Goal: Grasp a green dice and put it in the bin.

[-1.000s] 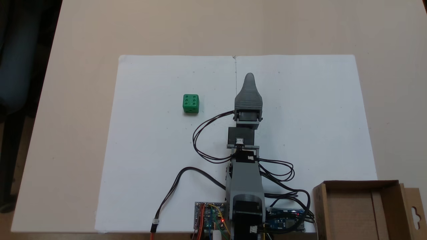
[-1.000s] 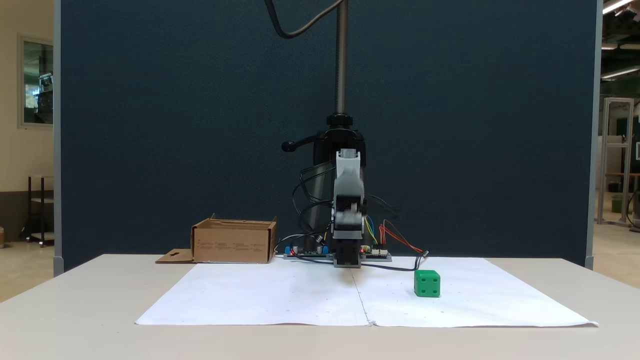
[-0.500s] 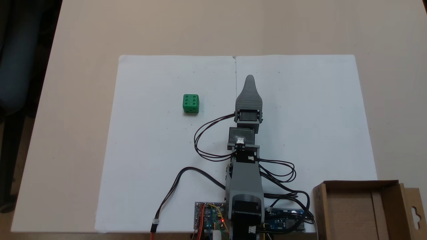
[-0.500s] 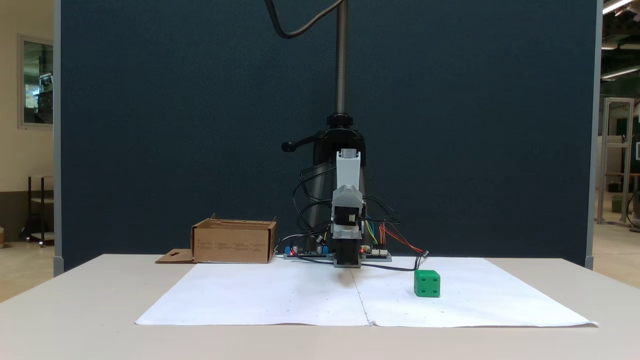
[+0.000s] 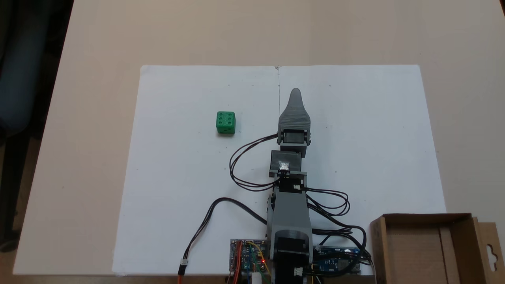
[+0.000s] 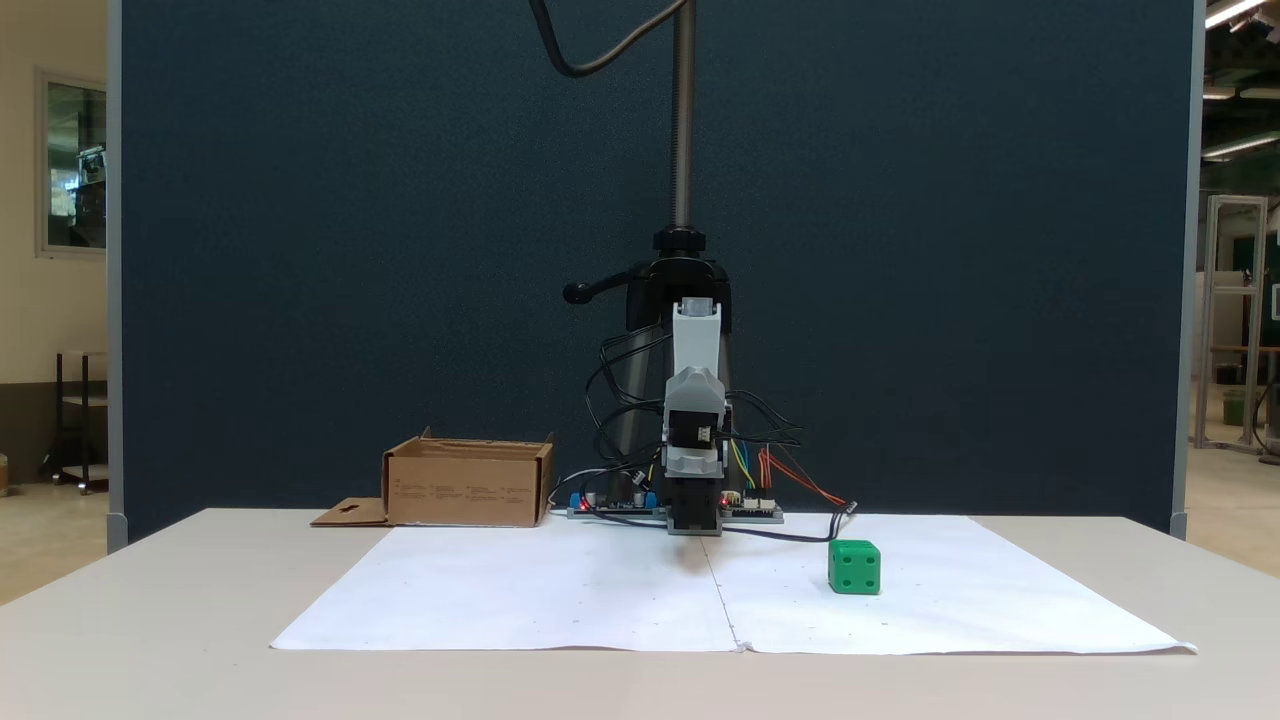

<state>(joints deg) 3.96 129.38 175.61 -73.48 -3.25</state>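
1 green dice [image 5: 225, 122] sits on the white paper [image 5: 177, 165], well apart from the gripper [image 5: 295, 94], whose jaws' state I cannot tell. Best to swing toward it, open wide, descend squarely. The bin [image 5: 430, 248] waits beside the base.

green dice [image 5: 225, 122] is a small bright green cube with rounded edges, sitting flat with the six-pip face up. in the top-down fixed view it's well off to the left of the end effector [image 5: 295, 94] and a bit nearer the arm's base than the tip, not touching it. the bin [image 5: 426, 248] is a shallow brown cardboard box, open top, flap with a hang-hole cutout, way back and to the right of the end effector.
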